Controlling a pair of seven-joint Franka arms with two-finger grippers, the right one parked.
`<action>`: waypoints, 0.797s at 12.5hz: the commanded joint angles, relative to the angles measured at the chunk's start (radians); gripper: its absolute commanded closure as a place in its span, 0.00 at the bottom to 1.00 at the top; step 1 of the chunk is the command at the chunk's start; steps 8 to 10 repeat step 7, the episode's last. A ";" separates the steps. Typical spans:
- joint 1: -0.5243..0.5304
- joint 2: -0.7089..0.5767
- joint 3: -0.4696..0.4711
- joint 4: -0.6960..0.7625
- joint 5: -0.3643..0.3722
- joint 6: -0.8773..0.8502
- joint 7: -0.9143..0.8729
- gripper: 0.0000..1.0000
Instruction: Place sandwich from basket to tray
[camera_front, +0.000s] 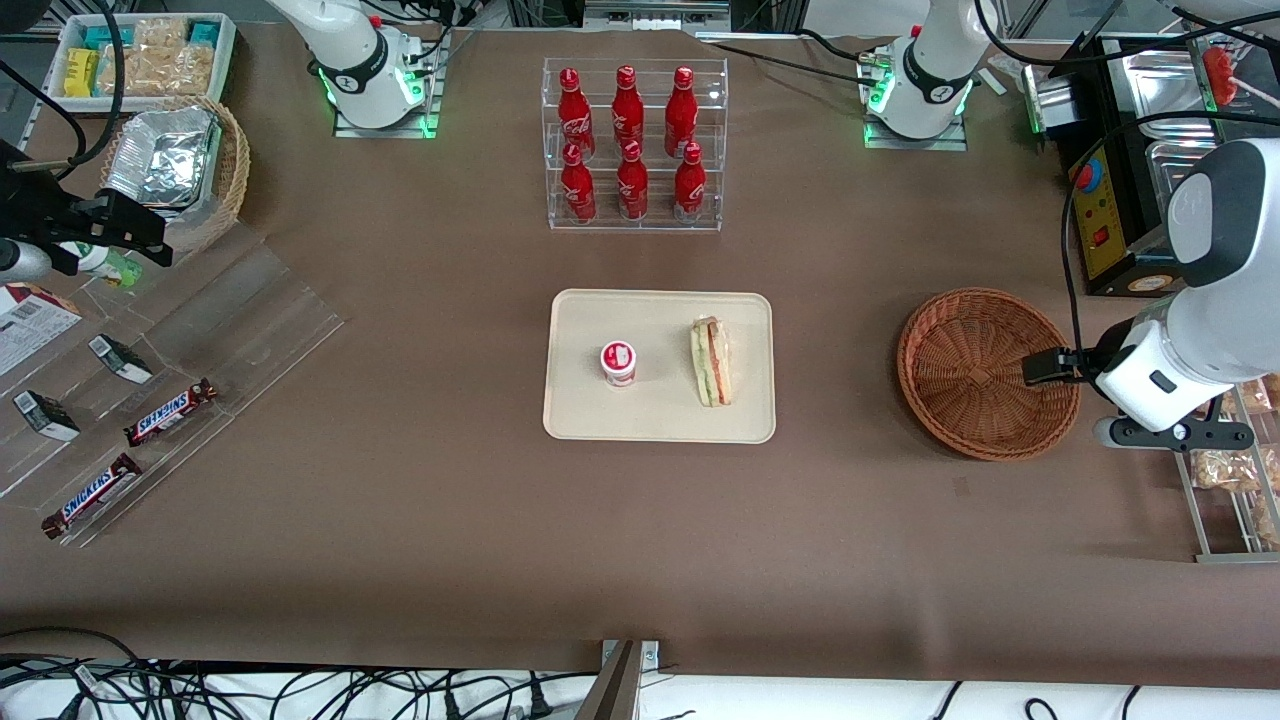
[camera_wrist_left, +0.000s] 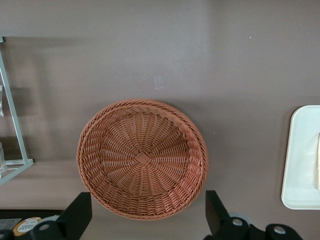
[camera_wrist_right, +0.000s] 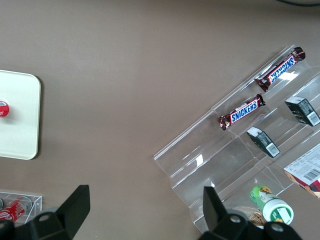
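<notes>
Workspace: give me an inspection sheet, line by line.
Surface: brown table cover.
Job's things: sandwich lies on the tray; basket holds nothing.
Clutter: small red-lidded cup on the tray beside the sandwich; cola bottles in a clear rack; Snickers bars on acrylic shelves.
Grippers: left claw open, above the basket's rim, holding nothing.
Cables: black leads along the table's near edge.
Surroundings: black appliance toward the working arm's end.
</notes>
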 joint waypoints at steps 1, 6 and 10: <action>-0.017 -0.017 0.020 -0.012 -0.033 0.013 0.032 0.00; -0.012 -0.015 0.020 -0.009 -0.133 0.016 0.040 0.00; -0.011 -0.015 0.020 -0.009 -0.130 0.016 0.040 0.00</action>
